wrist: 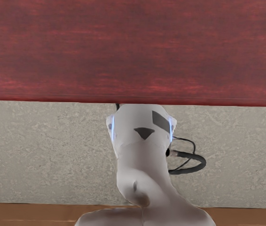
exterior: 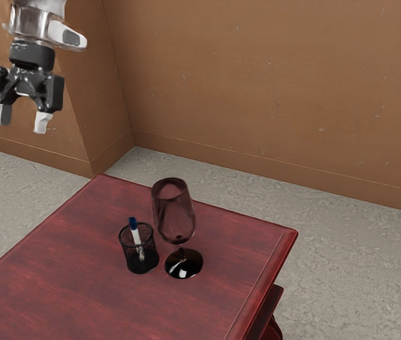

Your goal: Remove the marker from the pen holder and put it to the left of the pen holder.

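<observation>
"Marker (exterior: 137, 236): state location, exterior view."

"Inside the pen holder (exterior: 150, 255), blue end up. The blue end and part of the white body project above the rim. The body leans slightly toward the exterior view's left; its lower part is visible through the dark mesh."

"Pen holder: state position."

"Upright on the red table (exterior: 59, 255). A tinted wine glass (exterior: 173, 212) stands upright just beside it, on the exterior view's right. The glass has a dark, round foot."

"End effector: state condition."

"The gripper (exterior: 23, 125) is at the exterior view's upper left, raised and well apart from the pen holder. Its two fingers stand apart and point down."

"Surroundings, same view?"

"Grey floor (exterior: 356, 255) around the table; brown wall (exterior: 271, 85) behind."

"Proceed to the wrist view. State the parts shown."

"The red tabletop, including a long straight edge and one corner. Past that edge are the grey floor and the arm's white body (wrist: 142, 148), fitted with two lit blue strips and a dark triangular mark. Black cables (wrist: 199, 162) loop out beside the body. A brown strip (wrist: 29, 212) borders the floor opposite the table."
</observation>
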{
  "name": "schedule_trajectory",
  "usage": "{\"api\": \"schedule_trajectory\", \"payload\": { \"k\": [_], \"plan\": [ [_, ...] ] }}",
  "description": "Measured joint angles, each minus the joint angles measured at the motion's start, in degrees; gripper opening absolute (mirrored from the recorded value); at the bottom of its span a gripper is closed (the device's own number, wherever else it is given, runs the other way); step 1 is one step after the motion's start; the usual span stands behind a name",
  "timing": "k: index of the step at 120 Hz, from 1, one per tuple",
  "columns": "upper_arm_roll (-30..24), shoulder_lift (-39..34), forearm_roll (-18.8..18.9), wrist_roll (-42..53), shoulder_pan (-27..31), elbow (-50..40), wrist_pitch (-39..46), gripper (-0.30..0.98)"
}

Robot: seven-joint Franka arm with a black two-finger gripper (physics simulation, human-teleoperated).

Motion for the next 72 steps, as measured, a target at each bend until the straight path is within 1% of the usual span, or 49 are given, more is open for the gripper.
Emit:
{"api": "schedule_trajectory", "payload": {
  "k": [9,19,35,43,47,53,64,72],
  "plan": [
    [-0.08,0.15,0.34,1.06,3.64,-3.05,12.35,0.69],
    [-0.13,0.19,0.55,2.09,4.57,-3.85,21.69,0.69],
    [-0.63,0.54,0.98,3.57,3.04,-3.27,30.63,0.69],
    [-1.04,0.77,1.89,4.22,0.37,-3.55,34.16,0.69],
    [-2.18,0.52,2.62,4.52,-0.58,-5.08,35.95,0.69],
    [-4.73,-2.27,4.03,4.94,-1.3,-11.27,39.16,0.69],
    [-7.68,-14.15,5.9,5.68,-3.15,-31.29,47.3,0.68],
    [-9.44,-20.17,6.61,6.17,-2.39,-42.22,53.12,0.69]
  ]
}}
